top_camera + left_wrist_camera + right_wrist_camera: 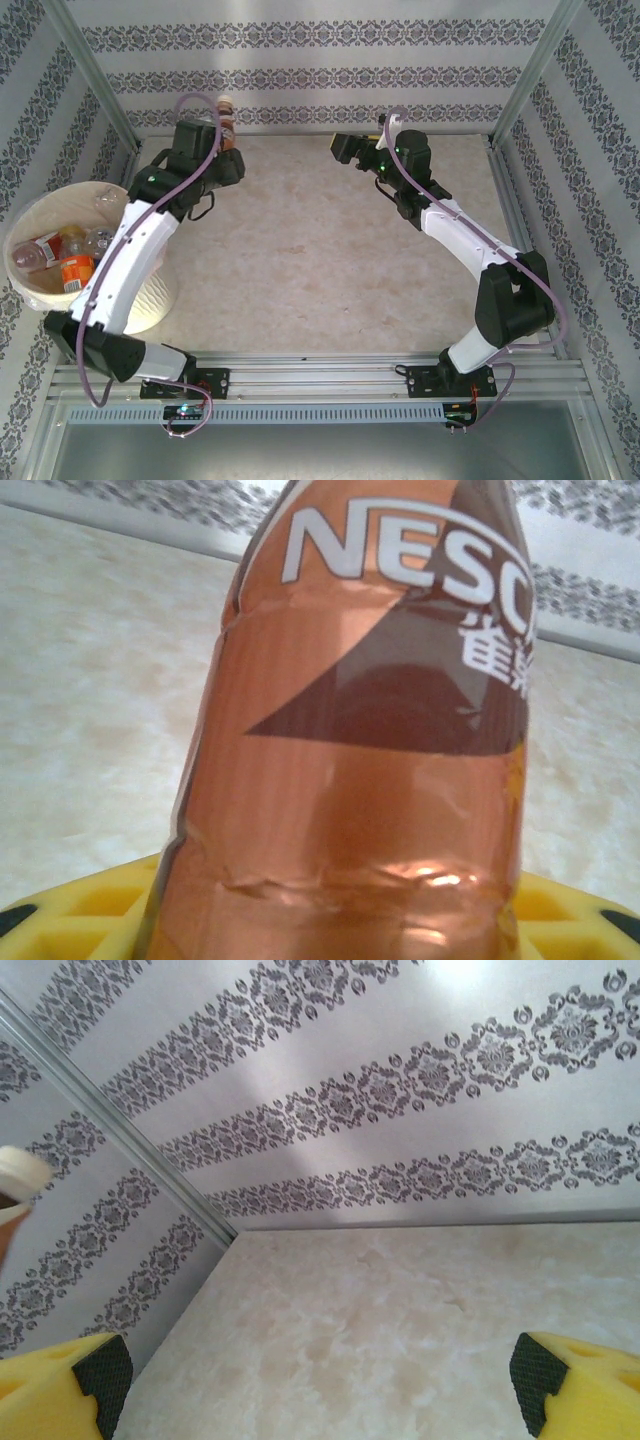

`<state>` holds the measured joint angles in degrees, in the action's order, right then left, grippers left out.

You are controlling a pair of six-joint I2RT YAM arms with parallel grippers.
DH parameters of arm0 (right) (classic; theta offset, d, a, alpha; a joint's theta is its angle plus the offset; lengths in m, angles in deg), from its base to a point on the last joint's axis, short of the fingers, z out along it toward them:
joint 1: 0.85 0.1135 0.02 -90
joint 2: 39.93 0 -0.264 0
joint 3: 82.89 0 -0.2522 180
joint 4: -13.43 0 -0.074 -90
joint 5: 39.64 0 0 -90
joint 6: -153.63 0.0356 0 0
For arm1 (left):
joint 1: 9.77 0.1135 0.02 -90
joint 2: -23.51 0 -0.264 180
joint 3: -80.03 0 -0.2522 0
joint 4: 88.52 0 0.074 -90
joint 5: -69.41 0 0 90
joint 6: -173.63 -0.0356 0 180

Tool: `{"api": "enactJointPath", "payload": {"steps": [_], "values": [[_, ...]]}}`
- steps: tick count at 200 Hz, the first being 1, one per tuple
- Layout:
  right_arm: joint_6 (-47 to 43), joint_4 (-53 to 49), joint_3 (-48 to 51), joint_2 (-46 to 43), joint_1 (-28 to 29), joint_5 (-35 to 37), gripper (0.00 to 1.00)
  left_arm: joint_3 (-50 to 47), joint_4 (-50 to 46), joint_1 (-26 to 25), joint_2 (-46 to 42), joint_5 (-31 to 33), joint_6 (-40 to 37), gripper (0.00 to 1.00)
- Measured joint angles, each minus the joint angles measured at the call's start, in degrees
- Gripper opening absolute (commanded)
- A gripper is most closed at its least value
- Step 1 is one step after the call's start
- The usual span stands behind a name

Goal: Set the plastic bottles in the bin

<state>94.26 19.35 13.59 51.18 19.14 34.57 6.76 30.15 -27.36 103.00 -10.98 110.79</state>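
Observation:
A brown-labelled plastic bottle (370,780) with white lettering stands upright between my left gripper's yellow fingers (90,915), and its wall is dented where they press. From above, that bottle (226,118) and my left gripper (218,138) are at the table's far left corner, close to the back wall. The cream-white bin (22,222) stands to the left of the left arm and holds several bottles, one with an orange label (77,270) and one with a red label (35,250). My right gripper (345,148) hangs open over the far middle of the table, its pads (100,1375) wide apart with nothing between them.
Patterned walls close in the table at the back and on both sides, with metal posts in the corners. The white cap of the held bottle (20,1172) shows at the left edge of the right wrist view. The marbled tabletop (320,260) lies between the arms.

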Motion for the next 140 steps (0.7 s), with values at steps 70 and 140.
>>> {"api": "enactJointPath", "payload": {"steps": [70,140], "values": [[0.94,0.81,0.0,1.62,-0.76,-0.07,0.98,5.57,-15.26,3.13,-6.21,18.67,-0.42,0.54],[1.07,-0.35,-2.27,2.89,-1.14,-0.26,0.98,7.65,-29.53,7.15,-13.94,35.56,4.57,0.46]]}}
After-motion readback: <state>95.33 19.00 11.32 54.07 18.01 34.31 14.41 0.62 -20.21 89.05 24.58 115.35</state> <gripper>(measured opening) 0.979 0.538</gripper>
